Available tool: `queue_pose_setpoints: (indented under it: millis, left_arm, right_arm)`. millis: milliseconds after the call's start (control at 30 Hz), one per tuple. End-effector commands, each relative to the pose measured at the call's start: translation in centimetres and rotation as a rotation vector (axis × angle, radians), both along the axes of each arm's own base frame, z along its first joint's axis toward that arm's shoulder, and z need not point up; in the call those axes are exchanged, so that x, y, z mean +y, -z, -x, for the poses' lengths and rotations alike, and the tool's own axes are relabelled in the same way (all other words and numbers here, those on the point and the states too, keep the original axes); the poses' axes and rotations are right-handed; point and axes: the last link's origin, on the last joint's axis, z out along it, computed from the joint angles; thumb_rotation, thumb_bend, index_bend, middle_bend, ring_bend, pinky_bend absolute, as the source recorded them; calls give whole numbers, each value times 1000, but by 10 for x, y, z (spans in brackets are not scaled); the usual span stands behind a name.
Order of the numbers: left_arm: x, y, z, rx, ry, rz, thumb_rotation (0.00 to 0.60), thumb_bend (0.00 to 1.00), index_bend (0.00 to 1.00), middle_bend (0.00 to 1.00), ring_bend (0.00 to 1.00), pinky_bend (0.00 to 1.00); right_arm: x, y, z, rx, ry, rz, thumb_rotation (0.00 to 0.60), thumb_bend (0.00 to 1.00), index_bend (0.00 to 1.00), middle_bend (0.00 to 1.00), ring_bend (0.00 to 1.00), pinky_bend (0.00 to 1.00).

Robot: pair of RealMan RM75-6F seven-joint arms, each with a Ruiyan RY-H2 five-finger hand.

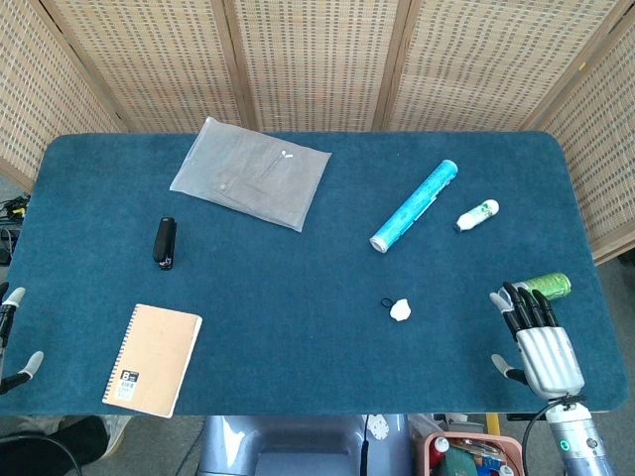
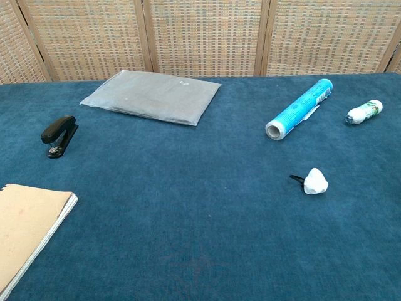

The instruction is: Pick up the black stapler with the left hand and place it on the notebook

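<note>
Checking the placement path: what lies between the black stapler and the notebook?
Nothing: only bare blue table cloth separates the black stapler from the notebook, plain in the head view and the chest view alike.

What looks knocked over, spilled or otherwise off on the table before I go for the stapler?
Nothing stands out. The black stapler lies flat and apart from the notebook. The blue roll and small white bottle lie on their sides, with no spill visible.

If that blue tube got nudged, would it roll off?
Probably it would roll: the blue tube is a long round cylinder lying flat on the table. The carpet-like blue surface may slow it. Its open end suggests a hollow roll, so likely light.
</note>
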Motion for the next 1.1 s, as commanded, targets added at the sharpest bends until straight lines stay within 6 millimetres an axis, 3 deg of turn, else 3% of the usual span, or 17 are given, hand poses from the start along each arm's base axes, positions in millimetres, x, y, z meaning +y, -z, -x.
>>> queue_pose_setpoints:
  millis: [33,1100]
  left_arm:
    - [0,0,0,1,2,-1,600,265,47,0,0,0]
    - [8,-1,0,-13,19,-3,600,265,60,0,0,0]
  right_arm:
    - [0,-1,0,-2,-1,2,600,172,0,0,0,0]
    - [-1,-4,5,-8,16,11,600,172,0,0,0,0]
